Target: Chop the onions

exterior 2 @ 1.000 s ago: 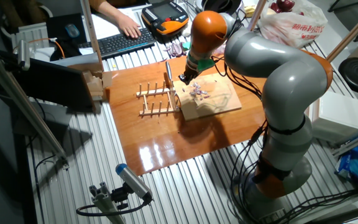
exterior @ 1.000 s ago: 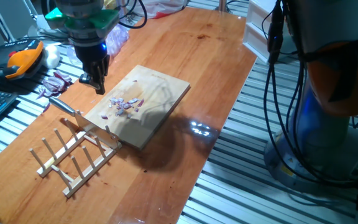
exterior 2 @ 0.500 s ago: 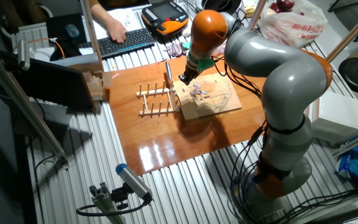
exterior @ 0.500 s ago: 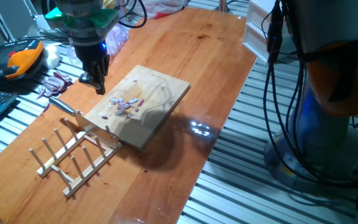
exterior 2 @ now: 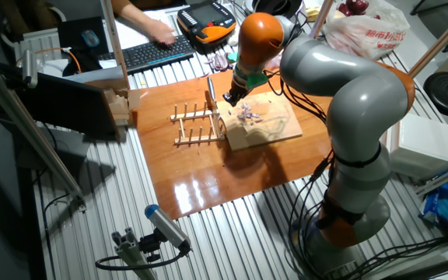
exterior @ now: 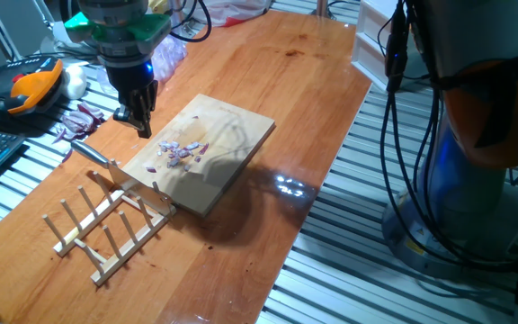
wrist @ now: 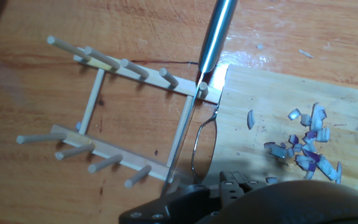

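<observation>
We record the setting as a robotics lab, not a kitchen. The wooden tabletop (exterior 2: 208, 167) sits on a ribbed aluminium bench (exterior 2: 232, 233). An orange teach pendant (exterior 2: 206, 21) and a keyboard (exterior 2: 150, 53) lie at one end, with a person's hand (exterior 2: 160, 31) on the keys. Cable bundles (exterior: 412, 135) hang beside the arm's base (exterior 2: 348, 222), and a spare camera (exterior 2: 162, 229) is mounted on a post above the bench.

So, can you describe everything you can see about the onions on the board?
The onions are many tiny purple-white bits, already chopped. They lie in a loose pile on the pale wooden board, nearer its rack-side end, with a few strays apart. Nothing else touches them; the gripper hangs beside the board's edge, off the pile.
</observation>
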Available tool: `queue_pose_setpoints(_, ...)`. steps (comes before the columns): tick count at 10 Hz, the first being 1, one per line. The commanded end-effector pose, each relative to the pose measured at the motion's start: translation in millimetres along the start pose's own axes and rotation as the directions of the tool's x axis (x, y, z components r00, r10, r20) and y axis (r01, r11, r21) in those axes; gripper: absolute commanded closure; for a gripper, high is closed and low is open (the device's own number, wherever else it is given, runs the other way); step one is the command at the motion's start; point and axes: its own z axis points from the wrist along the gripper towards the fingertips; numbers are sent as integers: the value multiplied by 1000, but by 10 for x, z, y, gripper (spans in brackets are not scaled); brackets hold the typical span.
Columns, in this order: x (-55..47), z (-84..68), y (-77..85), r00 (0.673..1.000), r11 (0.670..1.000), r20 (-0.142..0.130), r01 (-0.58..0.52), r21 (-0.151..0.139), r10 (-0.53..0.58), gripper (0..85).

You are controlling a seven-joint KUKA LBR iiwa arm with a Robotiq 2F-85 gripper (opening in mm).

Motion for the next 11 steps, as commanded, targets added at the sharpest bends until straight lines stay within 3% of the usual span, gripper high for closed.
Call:
queue_pose_setpoints(1, -1, -2, 0, 1000, 1000, 5, 0, 1, 0, 850)
queue_pose_setpoints(7, -33, 21, 0, 1000, 1000, -28, -3, -6, 3, 850)
queue_pose_setpoints(9, -30, 14, 8, 1000, 1000, -26, -6, -1, 6, 850)
queue_pose_setpoints(11, -30, 15, 16, 999, 1000, -45, -8, -12, 7, 850)
